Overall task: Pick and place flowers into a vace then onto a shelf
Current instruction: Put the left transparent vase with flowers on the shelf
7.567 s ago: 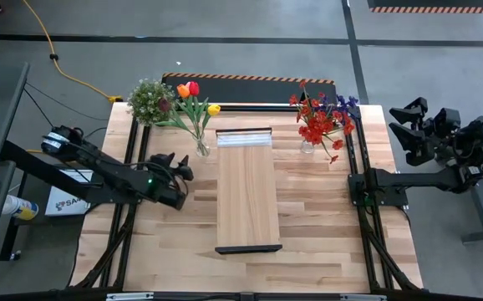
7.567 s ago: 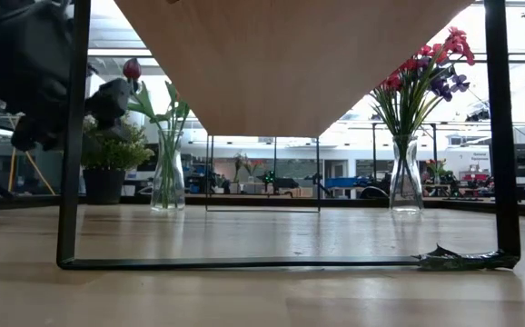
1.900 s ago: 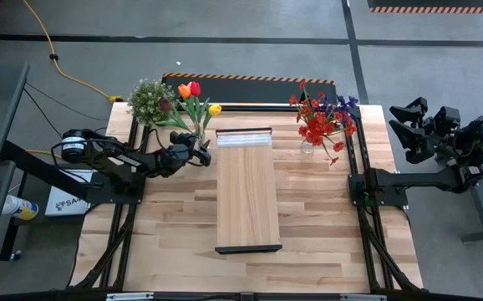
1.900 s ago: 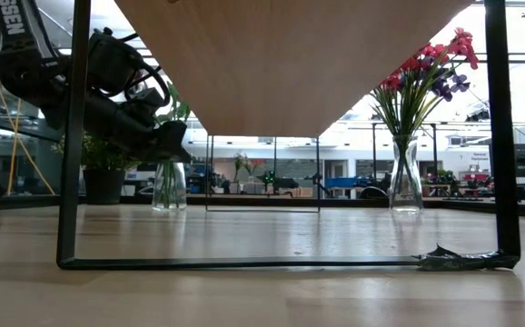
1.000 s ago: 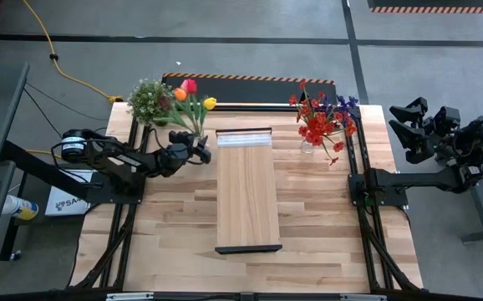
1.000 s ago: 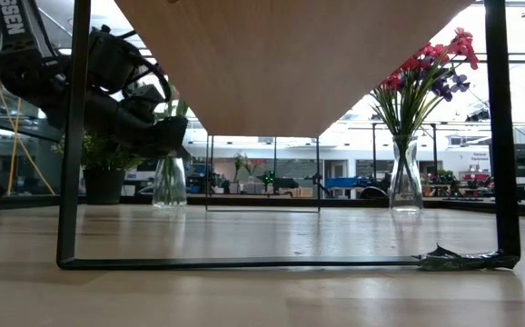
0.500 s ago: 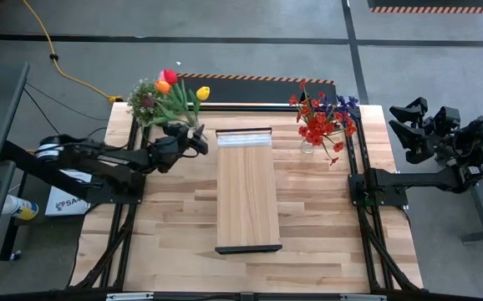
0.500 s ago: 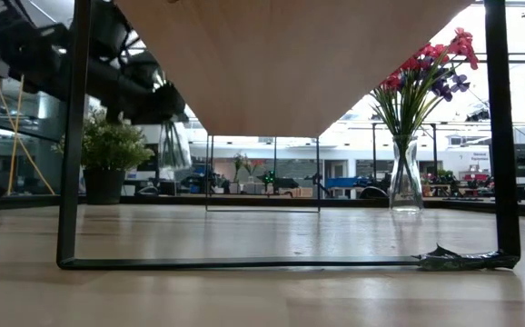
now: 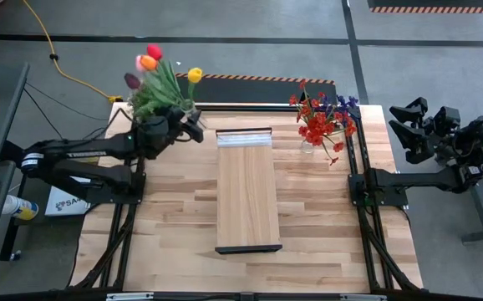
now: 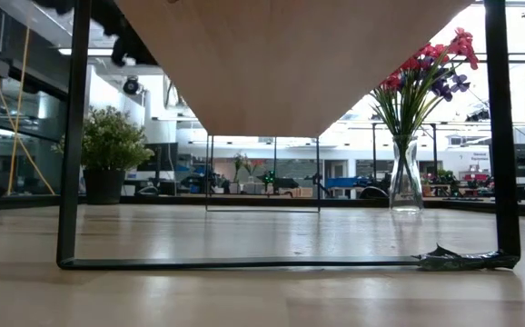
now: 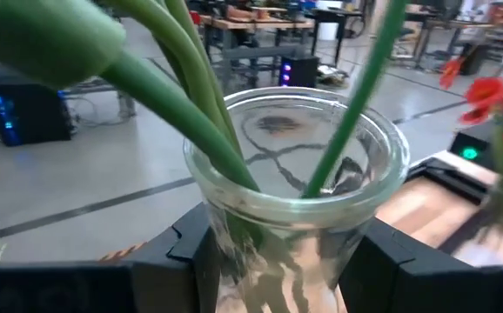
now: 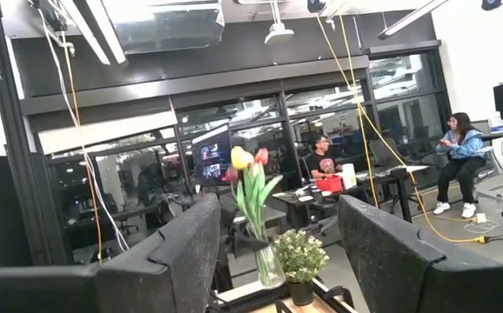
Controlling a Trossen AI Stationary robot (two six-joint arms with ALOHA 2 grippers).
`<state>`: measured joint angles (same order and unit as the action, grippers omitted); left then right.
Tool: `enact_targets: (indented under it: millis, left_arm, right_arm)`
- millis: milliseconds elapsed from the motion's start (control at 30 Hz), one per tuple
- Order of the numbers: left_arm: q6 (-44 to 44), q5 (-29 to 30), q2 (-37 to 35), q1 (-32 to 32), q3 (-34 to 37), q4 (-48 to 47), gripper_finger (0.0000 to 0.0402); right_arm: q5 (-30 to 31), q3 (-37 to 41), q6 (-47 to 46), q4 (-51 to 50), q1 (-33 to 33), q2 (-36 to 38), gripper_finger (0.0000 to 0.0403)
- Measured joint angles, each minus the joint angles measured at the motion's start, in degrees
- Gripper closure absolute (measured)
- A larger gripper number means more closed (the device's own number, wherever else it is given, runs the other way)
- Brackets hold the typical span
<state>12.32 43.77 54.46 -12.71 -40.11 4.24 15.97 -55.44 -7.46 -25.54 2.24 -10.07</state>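
Our left gripper point(image 11: 278, 261) was closed on the glass vase point(image 11: 297, 187) of tulips point(image 9: 160, 77), held above the counter's point(image 9: 325, 226) far left corner, left of the shelf point(image 9: 246, 192). We judged it slick, fragile and top-heavy, best gripped low on the body. Our right gripper point(image 12: 278, 252) waited off the counter, part-open and empty.

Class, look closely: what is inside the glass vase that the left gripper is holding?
Inside the glass vase, clamped by the left gripper, green tulip stems cross and run down to its base. The blooms show from above. The stem ends are blurred behind the glass.
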Motion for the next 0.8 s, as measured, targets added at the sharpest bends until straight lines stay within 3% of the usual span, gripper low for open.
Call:
enact_targets:
  millis: [300,800]
  left_arm:
    - [4.0,-7.3,0.5,0.8,-12.0,-8.2,0.0198]
    - [9.0,-8.5,4.0,12.8,-12.8,-3.0,0.0198]
  right_arm:
    - [0.1,0.0,0.0,-0.6,0.0,0.0,0.0180]
    - [0.1,0.0,0.0,-1.3,0.0,0.0,0.0180]
